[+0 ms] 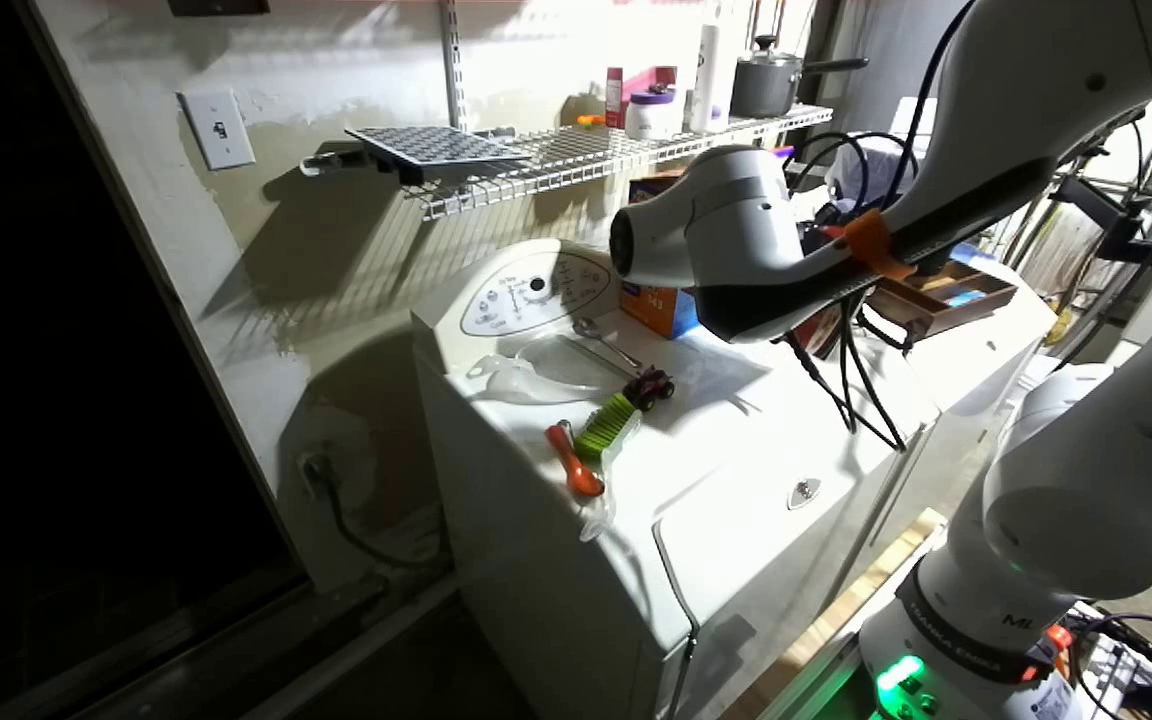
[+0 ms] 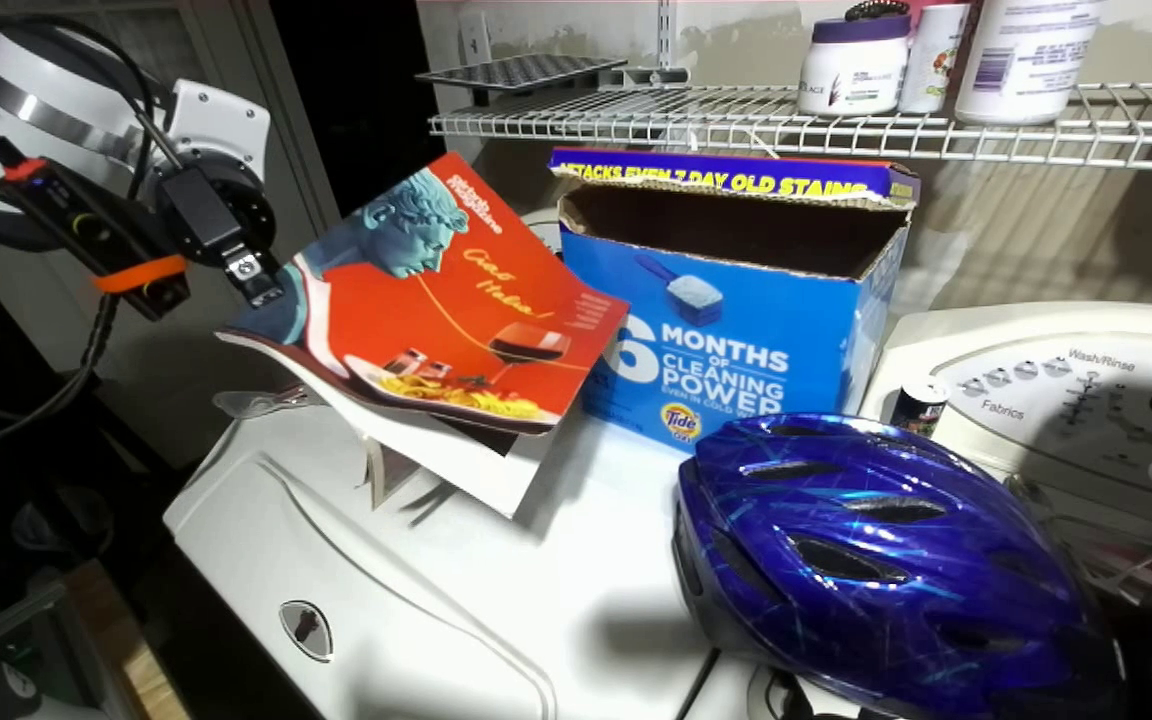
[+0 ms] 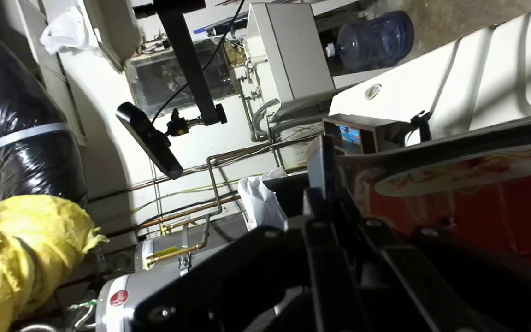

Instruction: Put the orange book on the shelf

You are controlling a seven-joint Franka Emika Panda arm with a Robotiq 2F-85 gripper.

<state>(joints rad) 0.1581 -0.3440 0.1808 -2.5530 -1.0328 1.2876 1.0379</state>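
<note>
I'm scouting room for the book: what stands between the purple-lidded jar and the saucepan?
In an exterior view, a tall white bottle stands on the shelf between jar and saucepan.

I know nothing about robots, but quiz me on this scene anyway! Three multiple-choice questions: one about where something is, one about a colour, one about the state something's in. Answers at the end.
1. Where is the white jar with the purple lid in relation to the wire shelf?
A. Hanging beneath it
B. Standing on it
C. On the floor below it

2. What colour is the bicycle helmet?
A. Yellow
B. Green
C. Blue

3. How is the orange book with respect to the gripper?
A. Held by it
B. Apart from it, lying on the shelf
C. Apart from it, hanging under the shelf

1: B, as both exterior views show the jar upright on the shelf.
2: C, as its shell shows deep blue in an exterior view.
3: A, as the gripper grips one edge while the rest juts out, tilted.
</note>
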